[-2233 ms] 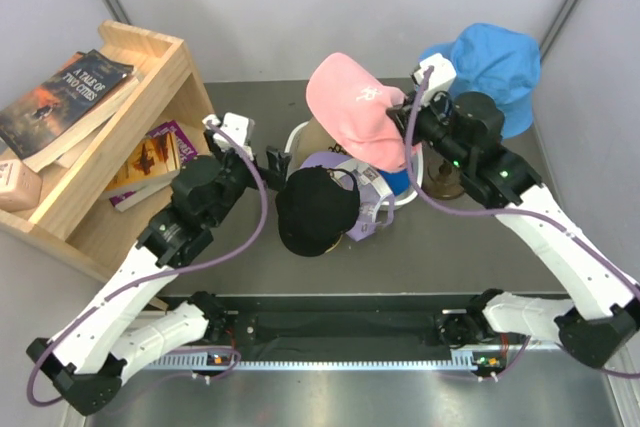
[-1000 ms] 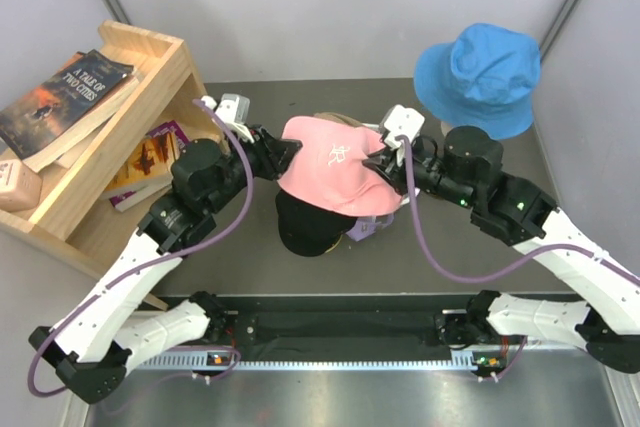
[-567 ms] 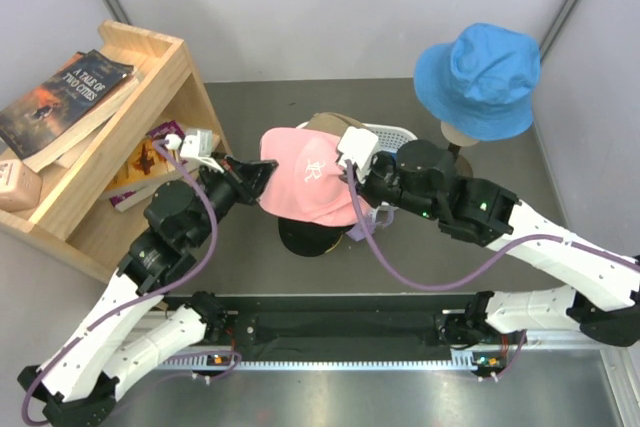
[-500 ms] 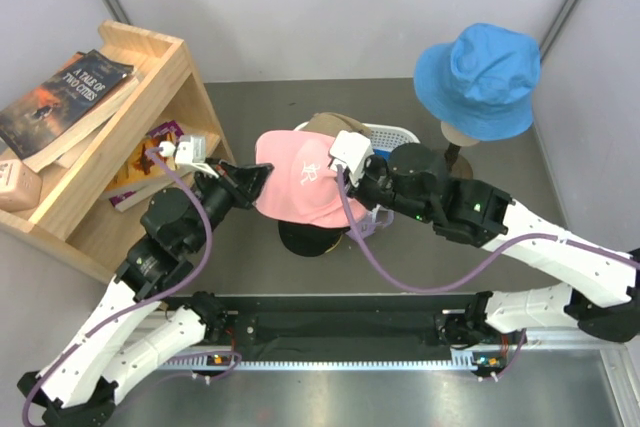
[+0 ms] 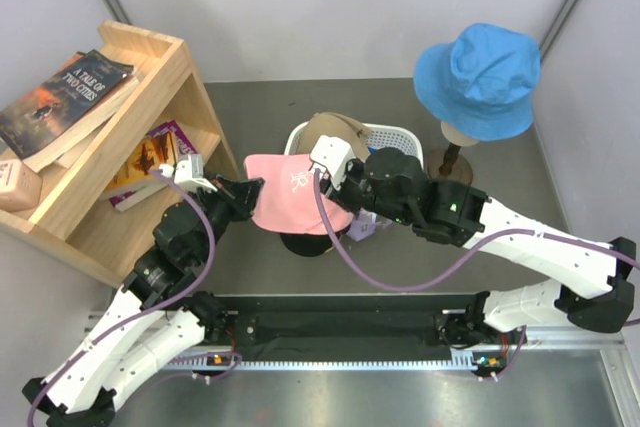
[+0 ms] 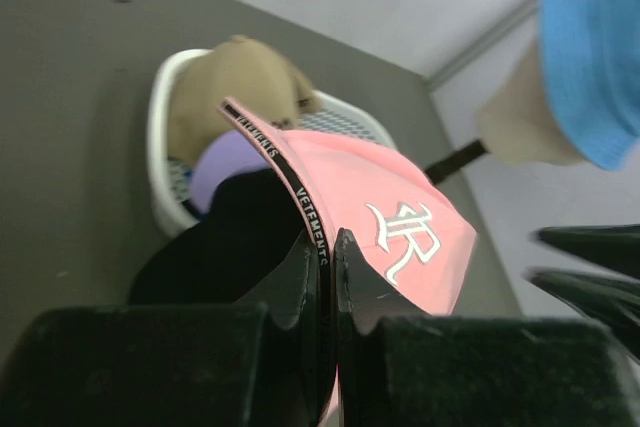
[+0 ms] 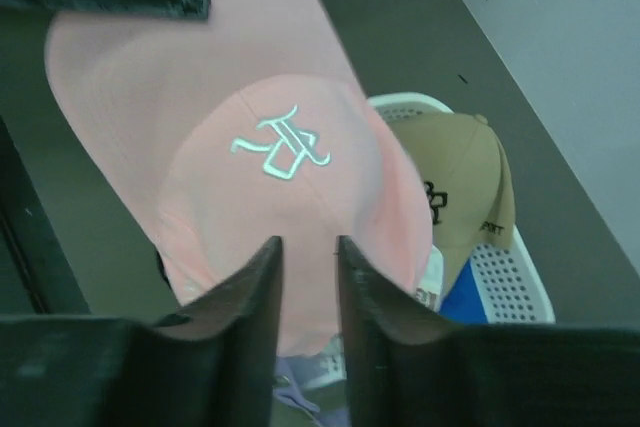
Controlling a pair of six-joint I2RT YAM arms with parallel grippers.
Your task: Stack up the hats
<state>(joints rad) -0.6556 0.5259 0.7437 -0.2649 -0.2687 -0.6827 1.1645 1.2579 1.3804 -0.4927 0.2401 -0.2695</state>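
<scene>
A pink cap (image 5: 290, 197) hangs flat just over a black cap (image 5: 305, 243) on the table. My left gripper (image 5: 250, 197) is shut on the pink cap's brim edge (image 6: 300, 197). My right gripper (image 5: 328, 187) hovers over the pink crown (image 7: 290, 177), its jaws a little apart, and the left wrist view shows its fingers (image 6: 590, 282) clear of the cap. A tan cap (image 5: 335, 130) lies in a white basket (image 5: 395, 133), with blue fabric (image 7: 480, 307) under it. A lavender cap (image 5: 362, 228) lies beside the black one. No white cap shows.
A blue bucket hat (image 5: 480, 72) sits on a mannequin head on a stand (image 5: 447, 159) at the back right. A wooden shelf (image 5: 150, 67) with books (image 5: 65, 97) stands at the left, close to my left arm.
The pink cap has come from the back right down and left over the black cap, with both grippers following. My right gripper's jaws have parted off its crown.
</scene>
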